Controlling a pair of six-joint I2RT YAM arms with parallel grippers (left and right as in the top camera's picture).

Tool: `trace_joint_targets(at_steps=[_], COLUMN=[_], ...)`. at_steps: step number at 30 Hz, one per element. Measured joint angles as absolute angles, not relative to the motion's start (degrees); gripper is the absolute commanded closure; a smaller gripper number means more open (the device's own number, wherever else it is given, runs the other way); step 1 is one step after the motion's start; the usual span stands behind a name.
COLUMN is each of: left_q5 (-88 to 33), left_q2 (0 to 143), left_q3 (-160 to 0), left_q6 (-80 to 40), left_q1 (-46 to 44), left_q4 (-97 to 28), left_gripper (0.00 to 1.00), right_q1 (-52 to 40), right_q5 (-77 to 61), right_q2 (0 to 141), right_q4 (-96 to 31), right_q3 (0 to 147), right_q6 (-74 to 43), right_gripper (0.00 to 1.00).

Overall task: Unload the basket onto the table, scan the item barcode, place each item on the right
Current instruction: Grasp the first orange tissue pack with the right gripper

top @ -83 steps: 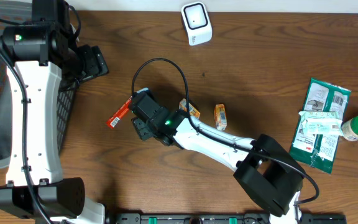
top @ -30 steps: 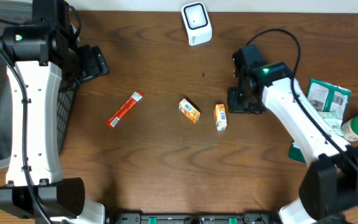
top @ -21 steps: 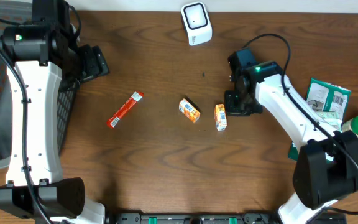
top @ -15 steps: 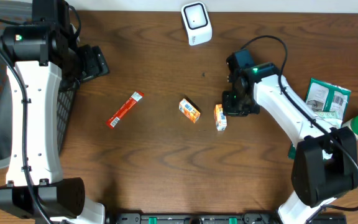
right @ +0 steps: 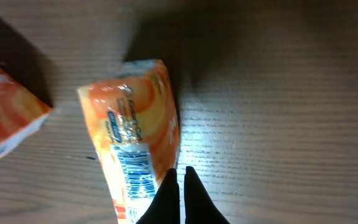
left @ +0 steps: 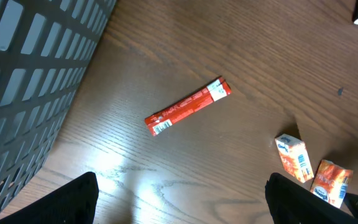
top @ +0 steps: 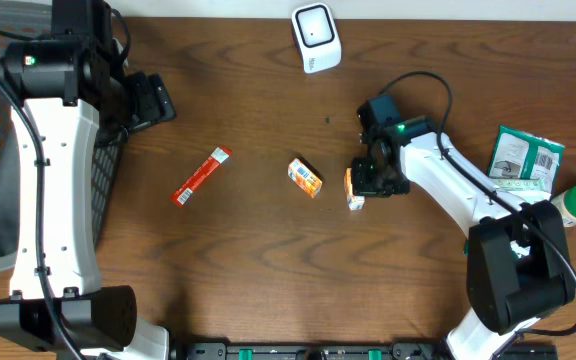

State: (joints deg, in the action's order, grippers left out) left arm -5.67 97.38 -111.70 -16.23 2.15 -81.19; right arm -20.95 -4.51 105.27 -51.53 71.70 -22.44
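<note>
Wooden surface (top: 268, 290). My right tool (top: 370, 181), shut and empty, sat just right of the orange packet (top: 354, 189). The packet's long axis ran roughly along my fingers, barcode showing. Left tool (top: 150, 100) stood open, well apart.

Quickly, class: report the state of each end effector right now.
Left end effector: open, holding nothing.
Right end effector: closed, empty, tips beside the orange packet.
</note>
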Motion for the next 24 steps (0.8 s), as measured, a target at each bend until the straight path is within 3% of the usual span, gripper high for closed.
trace_joint_targets(at_steps=[15,17,19,20,21,24], left_q5=[-5.67,-5.67,-5.67,-5.67,-5.67,-5.67], left_q2=[97.38,97.38,97.38,97.38,97.38,97.38], left_q3=[-111.70,-111.70,-111.70,-111.70,-111.70,-111.70], left_q6=[-16.21,-16.23,-16.21,-16.21,-16.21,-16.21], left_q1=[2.15,2.15,2.15,2.15,2.15,2.15], left_q4=[-81.19,-81.19,-81.19,-81.19,-81.19,-81.19], left_gripper=[0.14,0.14,0.14,0.14,0.14,0.13], right_q1=[-22.20,-22.13,-21.93,-21.74,-21.43,-19.99], right_q5=[-12.73,-13.10,-13.32,-13.43,-13.54,-14.94], right_q2=[105.27,105.27,105.27,105.27,105.27,105.27], right_q4=[-49.63,-49.74,-50.15,-50.30,-50.41,-50.46], right_q3=[71.33,71.33,71.35,71.40,71.50,71.83], right_q6=[-19.42,-18.52,-18.02,-17.43,-17.21,-16.82], right_gripper=[0.99,0.91,0.74,0.53,0.47,0.61])
